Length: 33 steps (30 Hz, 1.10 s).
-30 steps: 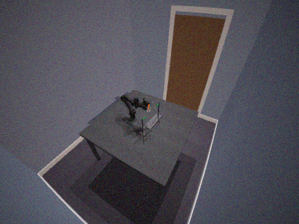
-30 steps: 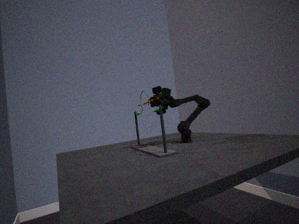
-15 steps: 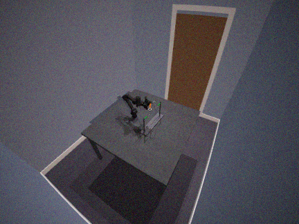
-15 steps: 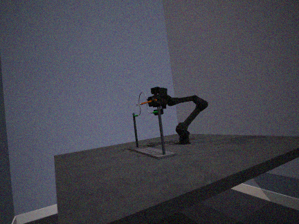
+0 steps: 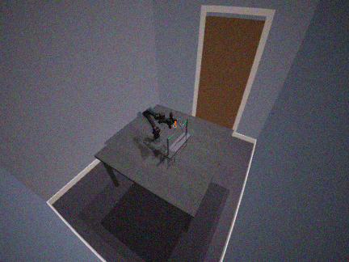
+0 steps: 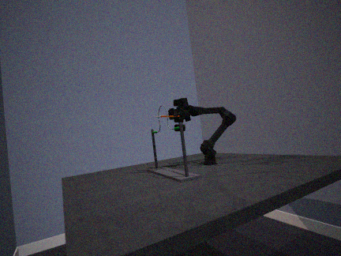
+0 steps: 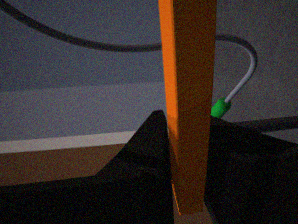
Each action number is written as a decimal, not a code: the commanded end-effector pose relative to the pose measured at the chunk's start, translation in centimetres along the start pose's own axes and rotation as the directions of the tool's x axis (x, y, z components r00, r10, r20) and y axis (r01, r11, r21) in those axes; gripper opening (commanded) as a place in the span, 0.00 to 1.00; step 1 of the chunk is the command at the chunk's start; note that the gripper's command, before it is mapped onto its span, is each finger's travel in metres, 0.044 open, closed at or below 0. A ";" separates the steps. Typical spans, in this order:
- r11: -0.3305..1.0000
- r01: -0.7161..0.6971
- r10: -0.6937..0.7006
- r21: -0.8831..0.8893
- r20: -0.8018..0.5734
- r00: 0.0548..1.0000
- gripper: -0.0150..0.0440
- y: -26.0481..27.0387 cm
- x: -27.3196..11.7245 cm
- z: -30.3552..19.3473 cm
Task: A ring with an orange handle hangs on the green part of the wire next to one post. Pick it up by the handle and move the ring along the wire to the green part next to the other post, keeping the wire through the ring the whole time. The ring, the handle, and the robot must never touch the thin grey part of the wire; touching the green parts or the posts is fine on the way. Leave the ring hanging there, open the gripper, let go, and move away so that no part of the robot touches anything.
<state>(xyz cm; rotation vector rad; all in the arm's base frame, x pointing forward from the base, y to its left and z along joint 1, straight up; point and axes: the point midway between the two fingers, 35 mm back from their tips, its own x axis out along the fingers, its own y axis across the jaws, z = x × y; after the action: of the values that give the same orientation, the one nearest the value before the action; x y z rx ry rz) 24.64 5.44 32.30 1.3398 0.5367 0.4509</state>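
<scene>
My gripper (image 5: pixel 174 122) (image 6: pixel 174 116) (image 7: pixel 169 119) is shut on the orange handle (image 5: pixel 175 123) (image 6: pixel 166 116) (image 7: pixel 191 70), which is raised above the base between the two posts. In the exterior view the handle points left, level. The ring is tiny at its far end and out of the wrist view; whether it touches the wire cannot be told. The curved grey wire (image 7: pixel 120 48) passes behind the handle in the wrist view. One green part (image 5: pixel 170 137) (image 6: pixel 177 128) (image 7: pixel 220 108) shows just right of the handle in the wrist view; the other green part (image 5: pixel 185 122) (image 6: pixel 155 132) is at the far post.
The near post (image 5: pixel 168 149) (image 6: pixel 184 152) and far post (image 5: pixel 187 129) (image 6: pixel 155 150) stand on a pale base (image 5: pixel 179 143) (image 6: pixel 170 173) on the grey table (image 5: pixel 141 162) (image 6: pixel 118 205). The arm reaches in from its mount behind the stand. A brown door (image 5: pixel 230 73) is beyond the table.
</scene>
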 end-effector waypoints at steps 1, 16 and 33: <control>0.998 0.048 -0.048 -0.048 0.004 0.999 0.00 -0.3 0.1 0.2; 0.952 0.212 -0.211 -0.219 0.029 0.977 0.00 -1.2 0.0 0.3; 0.833 0.387 -0.382 -0.395 0.095 0.919 0.00 -2.2 -0.2 0.6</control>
<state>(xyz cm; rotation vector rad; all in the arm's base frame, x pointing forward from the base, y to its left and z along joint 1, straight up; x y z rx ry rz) 24.63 4.64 30.45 0.8530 0.6360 0.2274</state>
